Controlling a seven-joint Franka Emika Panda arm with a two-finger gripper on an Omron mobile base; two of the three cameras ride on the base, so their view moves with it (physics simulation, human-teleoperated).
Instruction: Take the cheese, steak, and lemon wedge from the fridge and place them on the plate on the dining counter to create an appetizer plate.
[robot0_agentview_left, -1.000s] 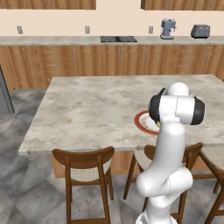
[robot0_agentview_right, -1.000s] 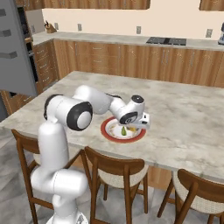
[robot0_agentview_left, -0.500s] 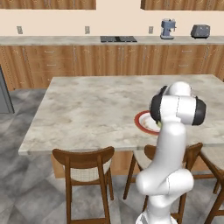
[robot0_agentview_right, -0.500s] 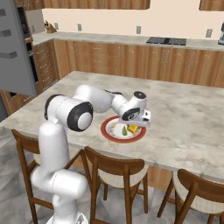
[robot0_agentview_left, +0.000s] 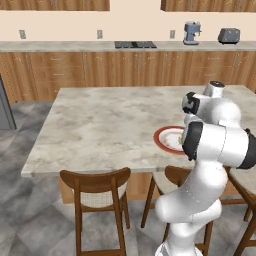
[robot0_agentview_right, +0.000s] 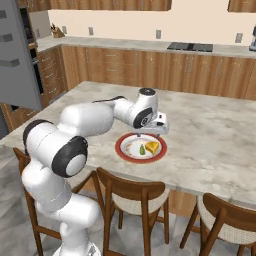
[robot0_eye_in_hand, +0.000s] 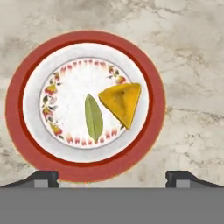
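The red-rimmed plate (robot0_agentview_right: 122, 150) (robot0_agentview_left: 161, 139) (robot0_eye_in_hand: 17, 113) rests on the dining counter (robot0_agentview_right: 210, 135) (robot0_agentview_left: 100, 125) (robot0_eye_in_hand: 192, 43) near its front edge. On its white centre lie the orange cheese (robot0_agentview_right: 152, 147) (robot0_eye_in_hand: 121, 101) and, close beside it, the small green lemon wedge (robot0_agentview_right: 142, 149) (robot0_eye_in_hand: 93, 117). My gripper (robot0_agentview_right: 152, 132) (robot0_eye_in_hand: 111, 178) hangs open just above the plate, nothing between its fingertips (robot0_eye_in_hand: 43, 177). The steak is out of view. The grey fridge (robot0_agentview_right: 20, 60) (robot0_agentview_left: 4, 107) stands far off to the left.
Wooden stools (robot0_agentview_right: 132, 197) (robot0_agentview_left: 97, 187) line the counter's near side. A long wall counter with a cooktop (robot0_agentview_left: 135, 44), a coffee machine (robot0_agentview_left: 191, 33) and a toaster (robot0_agentview_left: 228, 35) runs along the back.
The jaws have opened and the hand has lifted a little off the plate. The cheese now lies free on the plate beside the lemon wedge.
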